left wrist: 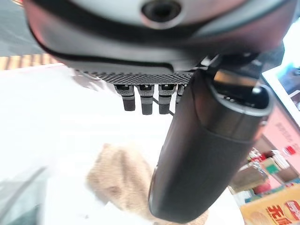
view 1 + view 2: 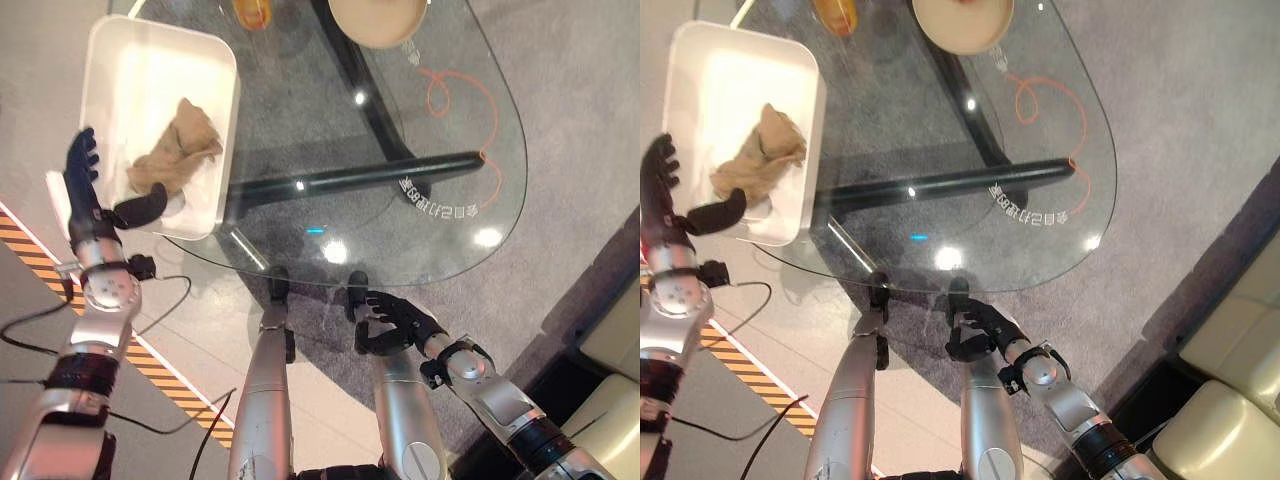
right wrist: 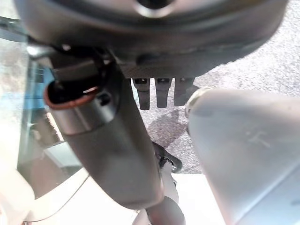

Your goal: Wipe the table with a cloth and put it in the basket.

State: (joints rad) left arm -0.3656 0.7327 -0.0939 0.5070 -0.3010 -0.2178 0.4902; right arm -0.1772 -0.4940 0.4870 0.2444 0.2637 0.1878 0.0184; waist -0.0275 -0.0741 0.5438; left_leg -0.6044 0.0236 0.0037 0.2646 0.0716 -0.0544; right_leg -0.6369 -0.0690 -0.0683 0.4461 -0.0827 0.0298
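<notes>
One crumpled tan cloth (image 2: 175, 152) lies in the white plastic basket (image 2: 112, 50), left hand (image 2: 85, 185) spread.

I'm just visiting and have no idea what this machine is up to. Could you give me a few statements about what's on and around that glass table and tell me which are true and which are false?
1. The crumpled tan cloth lies inside the white rectangular plastic basket. True.
2. The robot's left hand is clutching the cloth. False: its fingers are straight and open at the basket's near edge, the thumb reaching over the rim, and the cloth lies loose.
3. The basket sits on the floor beside the table. False: it rests on the oval glass table, at its left end.
4. The right hand is at the table's near edge, holding nothing. True.
5. A round beige dish stands at the table's far edge. True.
</notes>
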